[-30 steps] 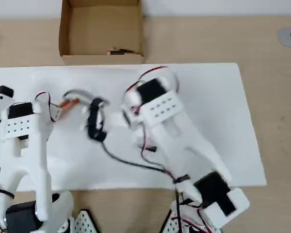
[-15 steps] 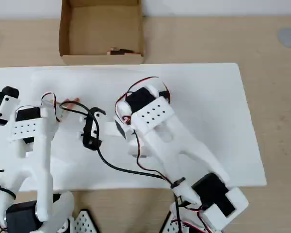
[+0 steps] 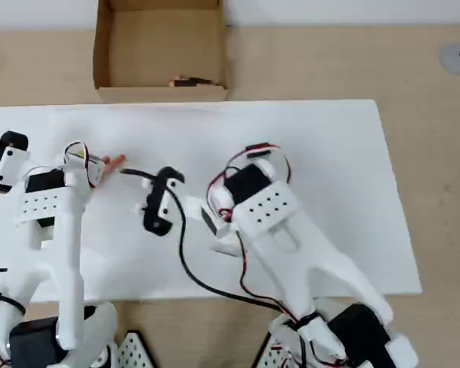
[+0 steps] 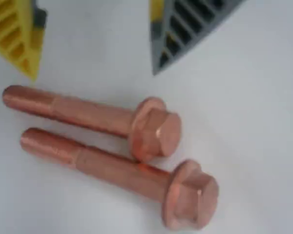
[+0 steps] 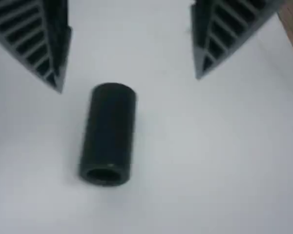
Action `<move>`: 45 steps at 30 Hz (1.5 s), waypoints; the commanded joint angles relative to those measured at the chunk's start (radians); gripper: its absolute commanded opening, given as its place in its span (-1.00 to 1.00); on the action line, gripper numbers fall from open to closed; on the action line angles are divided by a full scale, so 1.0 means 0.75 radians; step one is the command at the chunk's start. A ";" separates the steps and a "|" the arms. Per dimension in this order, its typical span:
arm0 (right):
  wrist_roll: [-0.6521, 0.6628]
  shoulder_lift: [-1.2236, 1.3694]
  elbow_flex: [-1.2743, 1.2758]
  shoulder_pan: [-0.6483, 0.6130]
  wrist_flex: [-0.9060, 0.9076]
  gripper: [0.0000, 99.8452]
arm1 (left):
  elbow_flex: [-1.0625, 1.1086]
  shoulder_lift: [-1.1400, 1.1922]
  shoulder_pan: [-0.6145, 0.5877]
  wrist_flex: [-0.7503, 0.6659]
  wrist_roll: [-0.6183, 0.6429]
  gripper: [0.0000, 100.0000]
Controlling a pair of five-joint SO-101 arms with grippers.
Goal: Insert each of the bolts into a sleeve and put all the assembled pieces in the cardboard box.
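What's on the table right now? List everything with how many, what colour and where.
bolts: two, copper, lying side by side on the mat under the left hand
sleeve: one, black, lying on its side on the mat under the right hand
cardboard box: one, brown, open-topped, on the table beyond the mat
piece: one, copper and dark, inside the box against its near wall; too small to tell more
mat: one, white, on the table
table: one, light wood
disc: one, grey, at the table's far corner
left hand: one, yellow and grey fingers, open
right hand: one, dark grey fingers, open
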 commanded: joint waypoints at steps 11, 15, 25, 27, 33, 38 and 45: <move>0.023 0.083 0.058 0.079 -0.170 -0.57 | -0.012 -0.005 0.014 -0.016 0.000 -0.67; 0.074 0.111 0.056 0.181 -0.174 -0.57 | -0.008 -0.005 0.014 -0.016 -0.004 -0.67; 0.074 0.122 0.064 0.183 -0.164 -0.57 | -0.006 -0.005 0.014 -0.016 -0.004 -0.67; 0.074 0.122 0.064 0.154 -0.147 -0.57 | -0.006 -0.005 0.014 -0.016 -0.004 -0.67; 0.072 0.122 0.064 0.114 -0.143 -0.57 | -0.006 -0.005 0.014 -0.012 -0.004 -0.67; 0.074 0.126 0.069 0.111 -0.145 -0.57 | -0.004 -0.005 0.014 -0.010 -0.004 -0.67; 0.100 0.199 0.071 0.116 -0.147 -0.52 | -0.004 -0.005 0.014 -0.008 -0.006 -0.67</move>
